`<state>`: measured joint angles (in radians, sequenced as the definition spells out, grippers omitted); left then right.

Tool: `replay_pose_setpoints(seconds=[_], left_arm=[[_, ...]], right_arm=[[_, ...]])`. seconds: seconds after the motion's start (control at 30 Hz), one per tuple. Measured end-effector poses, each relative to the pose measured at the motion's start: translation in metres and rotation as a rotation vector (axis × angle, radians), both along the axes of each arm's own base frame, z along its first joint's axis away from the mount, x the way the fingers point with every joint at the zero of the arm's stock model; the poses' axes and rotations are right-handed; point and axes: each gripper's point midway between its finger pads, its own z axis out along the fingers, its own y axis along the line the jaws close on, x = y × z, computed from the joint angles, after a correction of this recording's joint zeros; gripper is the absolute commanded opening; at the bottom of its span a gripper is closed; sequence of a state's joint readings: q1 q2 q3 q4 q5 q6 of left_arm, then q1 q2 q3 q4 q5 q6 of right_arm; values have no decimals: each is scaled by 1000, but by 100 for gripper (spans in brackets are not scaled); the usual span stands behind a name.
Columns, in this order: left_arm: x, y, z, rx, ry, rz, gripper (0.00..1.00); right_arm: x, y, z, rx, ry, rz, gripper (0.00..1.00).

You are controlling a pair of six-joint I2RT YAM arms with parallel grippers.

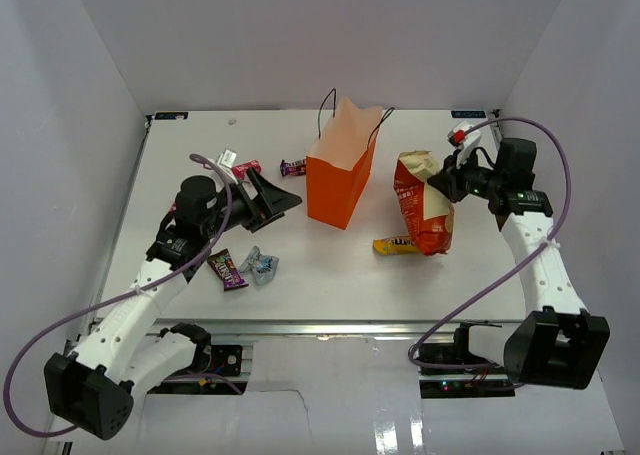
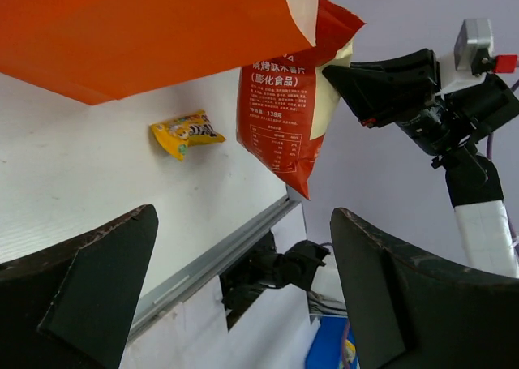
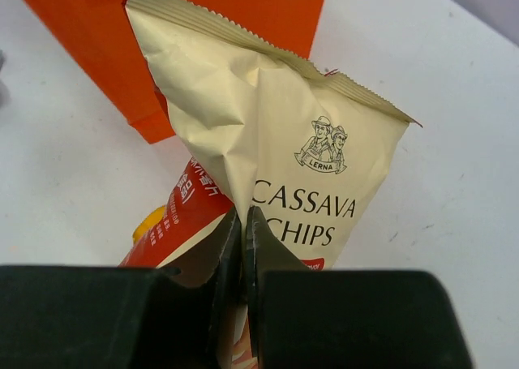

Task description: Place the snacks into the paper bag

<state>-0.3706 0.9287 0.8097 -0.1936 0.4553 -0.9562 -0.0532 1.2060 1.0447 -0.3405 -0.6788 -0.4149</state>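
Observation:
The orange paper bag (image 1: pixel 340 175) stands upright mid-table with its mouth open. Just to its right, the red-and-cream chip bag (image 1: pixel 422 203) hangs in the air, and my right gripper (image 1: pixel 440 183) is shut on a pinched fold of it (image 3: pixel 245 231). A yellow packet (image 1: pixel 396 245) lies below the chip bag. To the paper bag's left, my left gripper (image 1: pixel 285 203) is open and empty, pointing at the bag's side. A purple-brown packet (image 1: pixel 227 269) and a clear-blue one (image 1: pixel 262 265) lie near the left arm. A pink-red packet (image 1: pixel 247 168) and a purple one (image 1: pixel 293 166) lie behind it.
White walls close in the table on the left, back and right. A metal rail (image 1: pixel 330 327) runs along the near edge. Purple cables loop off both arms.

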Motion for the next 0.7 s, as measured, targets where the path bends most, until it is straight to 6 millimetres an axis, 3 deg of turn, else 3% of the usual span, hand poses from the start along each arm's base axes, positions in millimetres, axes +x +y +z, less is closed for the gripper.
replay_pose_setpoints(seconds=[0.2, 0.5, 0.7], left_arm=[[4, -43, 5, -25, 73, -37, 98], [28, -90, 40, -66, 72, -39, 98], [40, -115, 55, -84, 74, -62, 98]], right_arm=[[-30, 13, 32, -1, -124, 107, 8], [-72, 26, 24, -31, -93, 290, 8], [-105, 34, 41, -62, -159, 413, 8]])
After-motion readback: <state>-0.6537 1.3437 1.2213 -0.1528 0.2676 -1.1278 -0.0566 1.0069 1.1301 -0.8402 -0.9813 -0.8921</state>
